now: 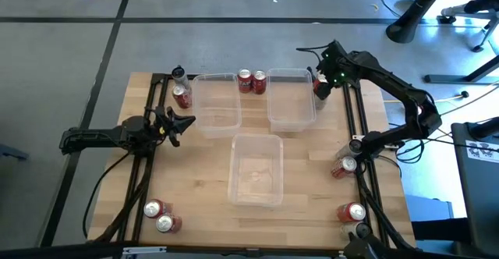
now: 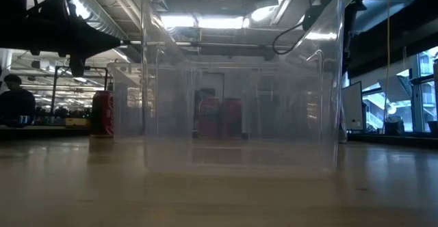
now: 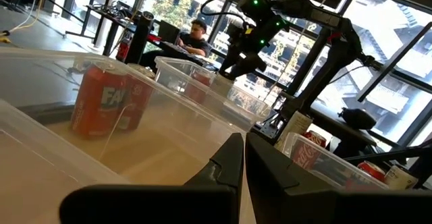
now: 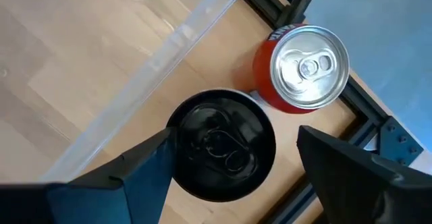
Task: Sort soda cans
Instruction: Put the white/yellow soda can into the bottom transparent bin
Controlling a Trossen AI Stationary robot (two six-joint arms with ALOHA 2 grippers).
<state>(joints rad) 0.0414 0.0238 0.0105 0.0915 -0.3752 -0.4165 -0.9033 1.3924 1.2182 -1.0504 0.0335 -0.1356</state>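
Observation:
A black soda can [image 4: 221,145] and a red soda can [image 4: 307,65] stand upright side by side on the wood at the table's far right corner [image 1: 320,89]. My right gripper [image 4: 233,140] hangs above them, pointing steeply down. It is open, with one finger on each side of the black can's top. I cannot tell whether a finger touches the can. My left gripper [image 1: 189,122] waits shut at the table's left side, pointing level toward the bins. More cans stand at the far left [image 1: 182,97], far middle [image 1: 251,81], near left [image 1: 160,216] and right edge [image 1: 344,167].
Three clear plastic bins stand on the table: far left [image 1: 204,126], far right [image 1: 274,118] and near middle [image 1: 238,196]. The far-right bin's rim [image 4: 196,21] runs close beside the black can. A dark frame rail [image 4: 364,123] passes behind the red can.

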